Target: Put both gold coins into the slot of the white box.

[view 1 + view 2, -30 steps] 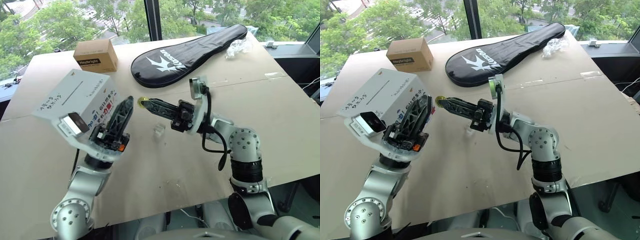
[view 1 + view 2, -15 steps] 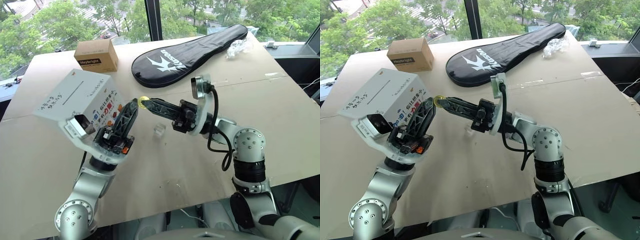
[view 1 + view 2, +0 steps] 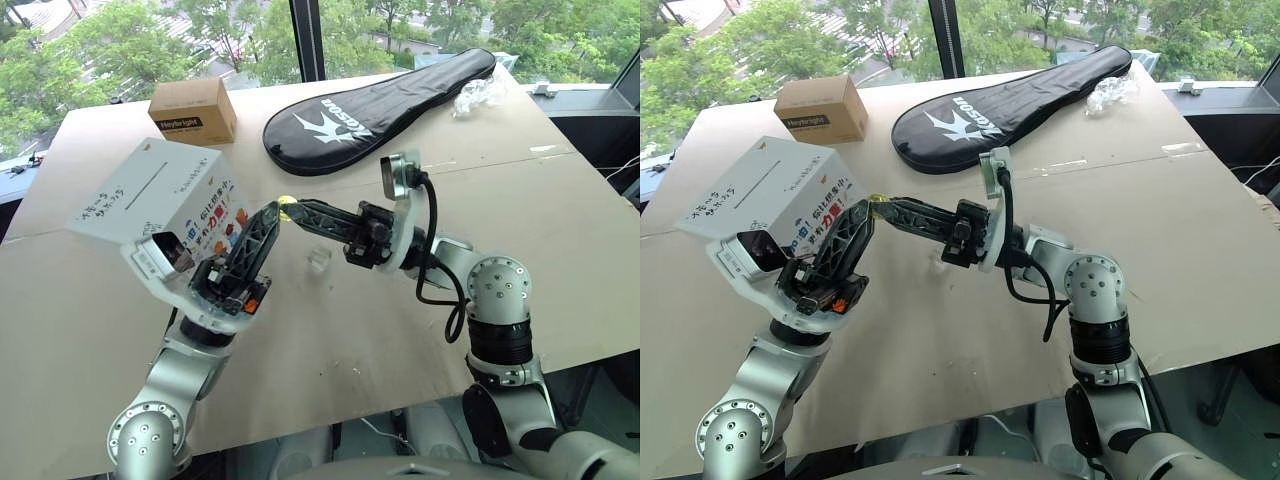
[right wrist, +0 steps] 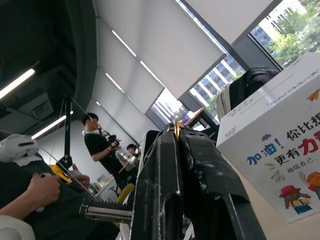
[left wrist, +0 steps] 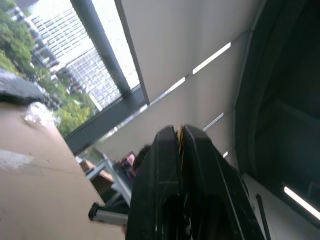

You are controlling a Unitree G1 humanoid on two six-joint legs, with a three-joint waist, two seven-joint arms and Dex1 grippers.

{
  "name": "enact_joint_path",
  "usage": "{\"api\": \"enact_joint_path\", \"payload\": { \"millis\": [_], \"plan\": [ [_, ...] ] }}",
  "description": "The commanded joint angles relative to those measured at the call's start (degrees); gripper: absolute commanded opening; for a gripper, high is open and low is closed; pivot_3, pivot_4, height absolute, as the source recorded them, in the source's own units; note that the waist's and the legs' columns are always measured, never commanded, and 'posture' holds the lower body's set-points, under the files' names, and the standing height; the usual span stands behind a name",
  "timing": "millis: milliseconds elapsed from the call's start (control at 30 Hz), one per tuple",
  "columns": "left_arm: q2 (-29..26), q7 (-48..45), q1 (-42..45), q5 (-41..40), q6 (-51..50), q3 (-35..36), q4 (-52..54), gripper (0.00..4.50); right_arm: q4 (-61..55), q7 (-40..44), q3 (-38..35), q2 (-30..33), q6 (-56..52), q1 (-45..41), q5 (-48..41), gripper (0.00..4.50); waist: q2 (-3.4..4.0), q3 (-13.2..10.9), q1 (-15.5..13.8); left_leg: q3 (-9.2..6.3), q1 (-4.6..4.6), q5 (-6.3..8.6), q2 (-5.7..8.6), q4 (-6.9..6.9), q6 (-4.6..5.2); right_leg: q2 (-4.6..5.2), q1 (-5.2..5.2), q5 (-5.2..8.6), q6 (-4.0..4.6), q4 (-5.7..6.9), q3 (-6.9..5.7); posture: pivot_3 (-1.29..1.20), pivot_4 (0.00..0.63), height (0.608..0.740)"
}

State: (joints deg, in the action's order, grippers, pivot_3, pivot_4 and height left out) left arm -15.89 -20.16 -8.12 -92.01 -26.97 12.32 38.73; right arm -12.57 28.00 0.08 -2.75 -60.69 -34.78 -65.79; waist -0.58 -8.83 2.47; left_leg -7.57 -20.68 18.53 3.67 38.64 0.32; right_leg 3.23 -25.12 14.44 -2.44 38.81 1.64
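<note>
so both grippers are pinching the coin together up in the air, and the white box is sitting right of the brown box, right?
Not quite. The white box sits nearer the robot than the brown box and slightly to its left, not right, as the left eye view shows. The rest holds: the left gripper and right gripper both pinch the coin above the table.

Gold coin (image 3: pixel 286 201) mostly hidden between meeting fingertips; second coin unseen
</note>
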Motion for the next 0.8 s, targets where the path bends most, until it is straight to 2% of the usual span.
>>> {"api": "enact_joint_path", "payload": {
  "millis": [33,733,800],
  "plan": [
    [-0.74,-1.16,0.02,1.02,-0.64,-1.43,0.86,0.2,-2.78,-0.43,1.86,-0.98,0.45,-0.8,-1.42,0.0,0.0,0.0,-0.01,0.0,0.0,0.0,0.0,0.0,0.0,0.0,0.0,0.0,0.0,0.0,0.0,0.0,0.15,0.74],
    [-2.72,-0.28,0.54,1.32,-2.37,-2.91,-1.84,0.2,-2.94,0.34,2.21,-0.66,0.31,-0.82,-2.47,0.0,0.0,0.0,-0.03,-0.01,-0.01,0.0,0.0,-0.01,0.0,0.01,0.0,0.0,0.0,-0.02,0.01,0.0,0.15,0.74],
    [-2.64,0.25,0.77,1.17,-2.18,-2.72,-2.01,0.0,-2.74,0.47,1.99,-0.76,0.39,-0.83,-2.79,0.63,0.0,0.0,-0.04,-0.02,-0.01,0.0,0.0,-0.01,0.0,0.01,0.0,0.0,0.0,-0.02,0.01,0.0,0.15,0.74]
  ]
}}
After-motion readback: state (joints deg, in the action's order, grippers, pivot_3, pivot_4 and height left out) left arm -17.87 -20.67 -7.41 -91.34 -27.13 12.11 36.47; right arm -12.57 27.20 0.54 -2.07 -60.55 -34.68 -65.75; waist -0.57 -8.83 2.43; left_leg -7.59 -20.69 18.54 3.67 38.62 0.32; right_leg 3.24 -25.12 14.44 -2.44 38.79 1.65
